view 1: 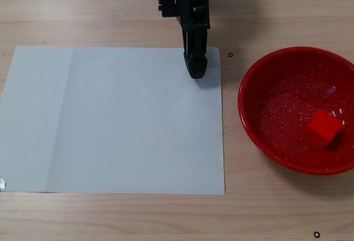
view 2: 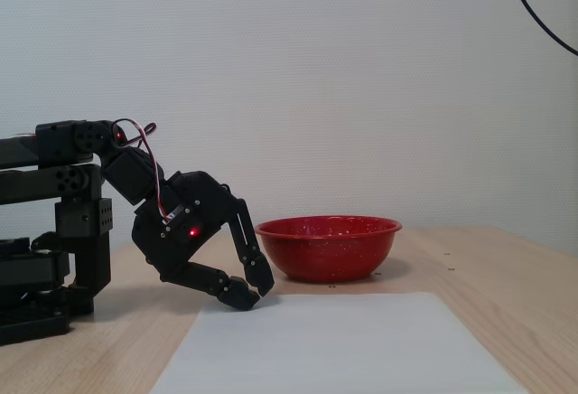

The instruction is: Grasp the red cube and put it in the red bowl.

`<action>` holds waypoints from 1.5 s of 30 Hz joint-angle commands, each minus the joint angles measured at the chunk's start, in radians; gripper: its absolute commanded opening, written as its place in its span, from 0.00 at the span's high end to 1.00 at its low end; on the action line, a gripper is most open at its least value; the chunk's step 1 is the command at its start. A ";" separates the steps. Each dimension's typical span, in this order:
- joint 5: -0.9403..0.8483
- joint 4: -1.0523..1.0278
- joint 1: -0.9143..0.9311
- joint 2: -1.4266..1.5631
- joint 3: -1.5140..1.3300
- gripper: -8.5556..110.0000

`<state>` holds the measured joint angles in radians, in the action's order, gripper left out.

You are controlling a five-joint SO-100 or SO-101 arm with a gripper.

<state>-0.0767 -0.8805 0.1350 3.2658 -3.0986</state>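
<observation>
cube: the small bright red plain-faced cube (view 1: 322, 127) lies inside the large round glossy red bowl with white speckles (view 1: 260, 75), right of the bowl's centre in the top-down fixed view, resting on the speckled floor near the right-hand wall.
bowl: it sits on the pale wooden table (view 1: 83, 9), just beside the right edge of the white paper sheet (view 1: 110, 119), not overlapping it.
gripper: the black two-finger gripper (view 1: 196, 72) hangs over the sheet's upper right corner in the top-down view, empty, well apart from the cube.
jaws: in the side fixed view the two fingers curve together and the tips look to be touching or nearly so, with nothing between them; from above they line up as one dark shape, so a thin gap cannot be ruled out.
side view only: the gripper (view 2: 253, 292) is low, its tips just at the sheet's (view 2: 343, 349) far left corner; the folded black arm (view 2: 63, 173) with a lit red led and looping wires stands at the left; the bowl (view 2: 330, 249) shows only its outer wall and rim, so the cube is hidden there.
top view only: the cube in the bowl, a vertical fold line down the sheet's left part, and small black ring marks on the table.
</observation>
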 commanded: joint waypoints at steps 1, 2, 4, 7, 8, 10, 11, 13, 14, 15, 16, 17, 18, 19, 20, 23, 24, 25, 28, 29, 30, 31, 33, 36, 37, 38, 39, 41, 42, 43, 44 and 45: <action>-0.011 -0.009 0.012 0.011 -0.005 0.91; -0.011 -0.009 0.012 0.009 -0.005 0.91; -0.017 -0.009 0.008 0.009 -0.005 0.91; -0.025 -0.011 0.002 0.009 -0.005 0.93; -0.025 -0.011 0.000 0.009 -0.005 0.93; -0.025 -0.011 0.000 0.009 -0.005 0.93; -0.025 -0.011 0.000 0.009 -0.005 0.93; -0.028 -0.011 0.000 0.009 -0.005 0.93; -0.032 -0.011 -0.005 0.009 -0.005 0.93; -0.037 -0.011 -0.009 0.009 -0.005 0.93; -0.044 -0.011 -0.015 0.009 -0.005 0.93; -0.051 -0.012 -0.020 0.009 -0.005 0.93; -0.060 -0.012 -0.028 0.009 -0.005 0.93; -0.069 -0.012 -0.035 0.009 -0.005 0.93; -0.080 -0.014 -0.044 0.009 -0.005 0.93; -0.092 -0.015 -0.054 0.009 -0.005 0.93; -0.092 -0.017 -0.054 0.009 -0.005 0.93; -0.087 -0.017 -0.051 0.009 -0.005 0.93; -0.058 -0.015 -0.026 0.009 -0.005 0.93; -0.052 -0.014 -0.018 0.009 -0.005 0.93; -0.052 -0.014 -0.015 0.009 -0.005 0.93; -0.054 -0.014 -0.015 0.009 -0.005 0.93; -0.063 -0.014 -0.018 0.009 -0.005 0.93; -0.071 -0.014 -0.025 0.009 -0.005 0.93; -0.071 -0.014 -0.025 0.009 -0.005 0.93; -0.069 -0.014 -0.025 0.009 -0.005 0.93; -0.069 -0.014 -0.025 0.009 -0.005 0.93; -0.069 -0.014 -0.025 0.009 -0.005 0.93; -0.069 -0.014 -0.025 0.009 -0.005 0.93; -0.067 -0.014 -0.025 0.009 -0.005 0.93; -0.067 -0.014 -0.025 0.009 -0.005 0.93; -0.067 -0.014 -0.025 0.009 -0.005 0.93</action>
<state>-0.1442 -0.8882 0.1089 3.2704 -3.0986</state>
